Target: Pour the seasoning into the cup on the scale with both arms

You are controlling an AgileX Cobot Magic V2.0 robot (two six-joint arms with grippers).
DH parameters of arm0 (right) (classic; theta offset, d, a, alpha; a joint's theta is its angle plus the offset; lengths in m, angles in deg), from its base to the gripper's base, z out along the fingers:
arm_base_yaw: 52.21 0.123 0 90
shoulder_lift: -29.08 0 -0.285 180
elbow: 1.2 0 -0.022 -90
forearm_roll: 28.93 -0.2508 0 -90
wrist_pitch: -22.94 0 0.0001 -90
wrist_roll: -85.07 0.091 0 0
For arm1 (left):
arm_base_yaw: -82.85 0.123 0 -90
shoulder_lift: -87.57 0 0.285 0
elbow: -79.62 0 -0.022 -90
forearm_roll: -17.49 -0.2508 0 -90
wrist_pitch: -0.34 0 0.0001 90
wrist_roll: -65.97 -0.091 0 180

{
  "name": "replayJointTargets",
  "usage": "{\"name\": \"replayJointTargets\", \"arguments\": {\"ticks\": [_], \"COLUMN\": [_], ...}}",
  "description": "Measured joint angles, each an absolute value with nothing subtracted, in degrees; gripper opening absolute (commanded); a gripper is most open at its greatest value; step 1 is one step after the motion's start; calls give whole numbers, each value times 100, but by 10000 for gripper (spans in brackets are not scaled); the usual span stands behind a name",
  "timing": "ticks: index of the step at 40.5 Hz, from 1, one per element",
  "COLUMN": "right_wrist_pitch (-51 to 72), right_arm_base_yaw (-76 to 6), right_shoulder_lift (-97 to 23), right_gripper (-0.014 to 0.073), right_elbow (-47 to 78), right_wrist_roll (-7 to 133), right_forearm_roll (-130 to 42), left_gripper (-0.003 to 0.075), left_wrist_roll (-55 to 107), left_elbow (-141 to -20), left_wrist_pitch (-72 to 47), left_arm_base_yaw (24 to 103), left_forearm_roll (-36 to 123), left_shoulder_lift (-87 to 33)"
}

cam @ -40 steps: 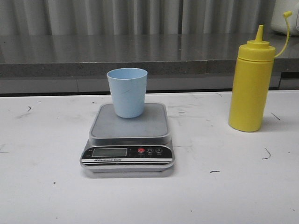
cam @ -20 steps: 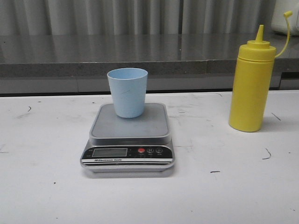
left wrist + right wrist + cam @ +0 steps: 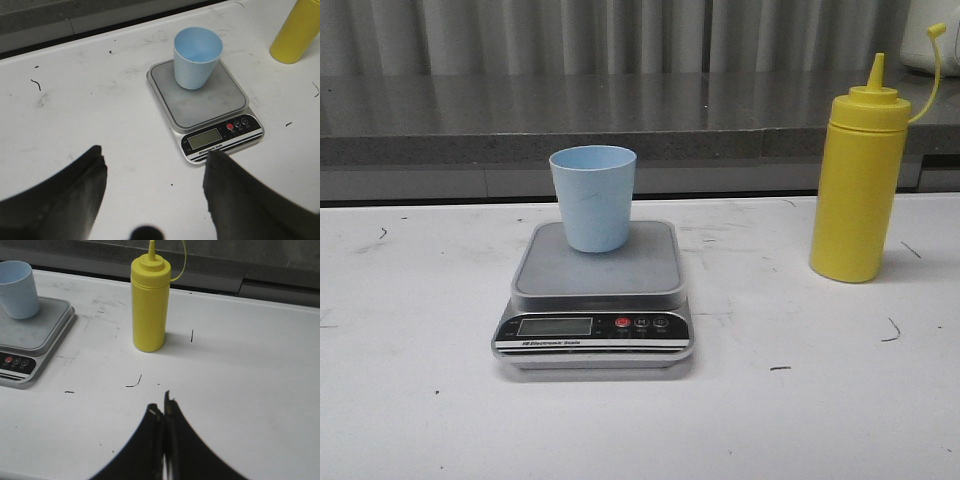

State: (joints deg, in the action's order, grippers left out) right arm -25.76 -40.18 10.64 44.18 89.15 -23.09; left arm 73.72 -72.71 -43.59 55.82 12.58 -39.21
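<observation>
A pale blue cup stands upright on the silver-grey scale at the table's middle; both also show in the left wrist view, the cup and the scale. The yellow seasoning bottle stands upright at the right, its cap hanging off on its tether. In the right wrist view the bottle stands beyond my right gripper, which is shut and empty. My left gripper is open and empty, above bare table short of the scale's front. Neither gripper shows in the front view.
A grey ledge runs along the back of the white table. A white object sits at the far right on the ledge. The table bears small black marks.
</observation>
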Motion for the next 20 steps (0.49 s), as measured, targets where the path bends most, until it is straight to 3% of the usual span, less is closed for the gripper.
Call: {"name": "replayJointTargets", "arguments": {"ticks": [20], "right_wrist_pitch": [-2576], "right_arm_base_yaw": [-4018], "right_shoulder_lift": [1064], "right_gripper": [-69], "right_elbow": [4418], "right_wrist_roll": [8929], "right_forearm_roll": [-2319], "left_gripper": [421], "left_wrist_roll": [7372], "left_elbow": [-7229], "left_wrist_pitch": [-4140], "left_arm_base_yaw": [5744], "left_forearm_roll": [1176], "left_shoulder_lift": [-4139]}}
